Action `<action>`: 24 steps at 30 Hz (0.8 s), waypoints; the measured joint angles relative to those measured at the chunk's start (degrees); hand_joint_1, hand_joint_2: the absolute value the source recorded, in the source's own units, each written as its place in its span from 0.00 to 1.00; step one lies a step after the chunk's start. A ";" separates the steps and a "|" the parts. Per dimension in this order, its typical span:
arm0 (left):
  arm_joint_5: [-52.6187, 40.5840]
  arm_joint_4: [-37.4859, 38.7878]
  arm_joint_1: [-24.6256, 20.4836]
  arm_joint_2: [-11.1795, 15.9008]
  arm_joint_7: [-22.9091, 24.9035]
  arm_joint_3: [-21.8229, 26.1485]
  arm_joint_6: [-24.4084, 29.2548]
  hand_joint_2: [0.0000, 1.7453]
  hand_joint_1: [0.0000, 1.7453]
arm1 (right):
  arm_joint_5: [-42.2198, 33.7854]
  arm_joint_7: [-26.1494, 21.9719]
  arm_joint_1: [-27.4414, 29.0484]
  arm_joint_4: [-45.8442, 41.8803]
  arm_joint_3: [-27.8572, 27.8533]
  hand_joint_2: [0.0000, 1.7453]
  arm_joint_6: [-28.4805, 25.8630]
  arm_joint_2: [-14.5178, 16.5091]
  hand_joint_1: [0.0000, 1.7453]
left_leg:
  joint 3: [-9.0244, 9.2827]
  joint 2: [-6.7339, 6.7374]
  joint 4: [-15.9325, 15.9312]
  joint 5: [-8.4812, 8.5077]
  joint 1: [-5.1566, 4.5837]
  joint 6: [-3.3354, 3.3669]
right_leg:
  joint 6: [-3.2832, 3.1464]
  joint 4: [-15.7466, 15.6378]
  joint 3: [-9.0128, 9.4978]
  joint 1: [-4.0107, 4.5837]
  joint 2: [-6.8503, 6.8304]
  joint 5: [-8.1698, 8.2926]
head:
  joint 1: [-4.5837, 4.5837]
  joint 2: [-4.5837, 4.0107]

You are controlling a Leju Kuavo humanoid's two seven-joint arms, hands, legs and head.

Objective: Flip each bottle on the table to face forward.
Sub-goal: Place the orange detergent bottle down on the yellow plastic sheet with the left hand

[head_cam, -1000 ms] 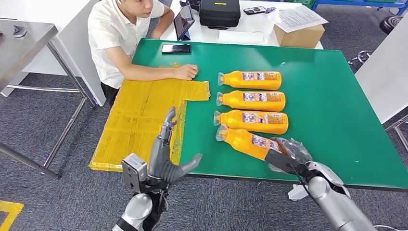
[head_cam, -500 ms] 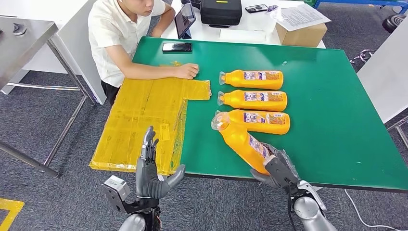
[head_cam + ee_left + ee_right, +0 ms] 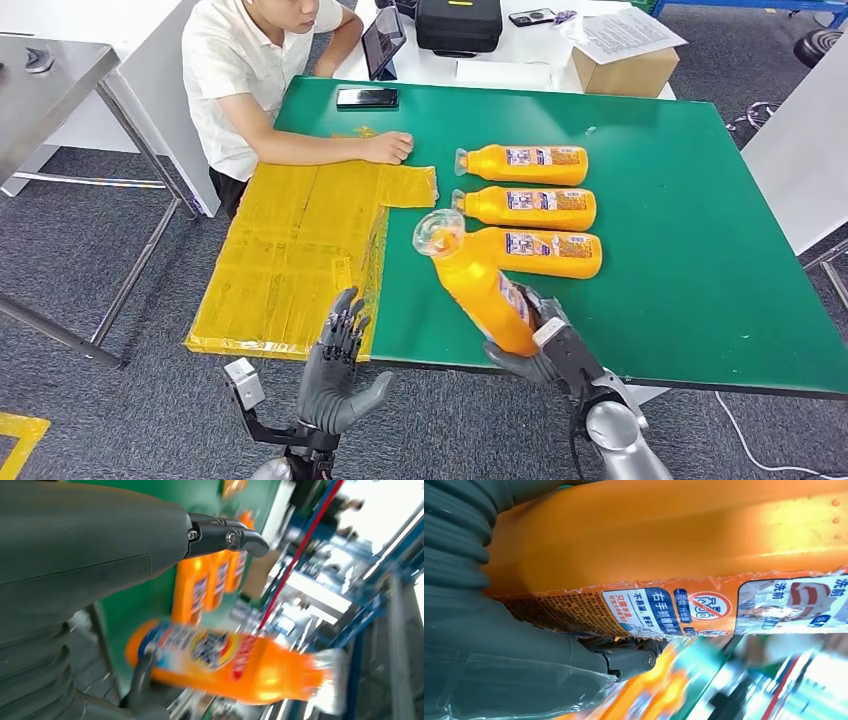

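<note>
One bottle was off the green table, tilted cap-up, gripped at its base in our right hand; our left hand hung released. Next we judged it needed rotating, then laying down.

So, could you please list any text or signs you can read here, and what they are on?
"右手抓握": label of the orange plastic bottle in the right hand.
"洗前": same label, at the picture's edge.
Red crossed-circle sign: same label.
Labels of the three lying orange bottles and the white printed sheets: too small to read.
</note>
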 joint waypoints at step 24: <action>0.81 5.44 -6.31 -2.38 5.21 2.54 -2.87 1.00 0.00 | 0.68 -3.03 -9.69 13.63 20.18 1.00 4.52 6.58 1.00 | -0.02 -0.04 0.00 0.04 0.02 -0.01 | -0.01 0.04 -0.04 0.00 -0.05 0.00 | 0.00 0.00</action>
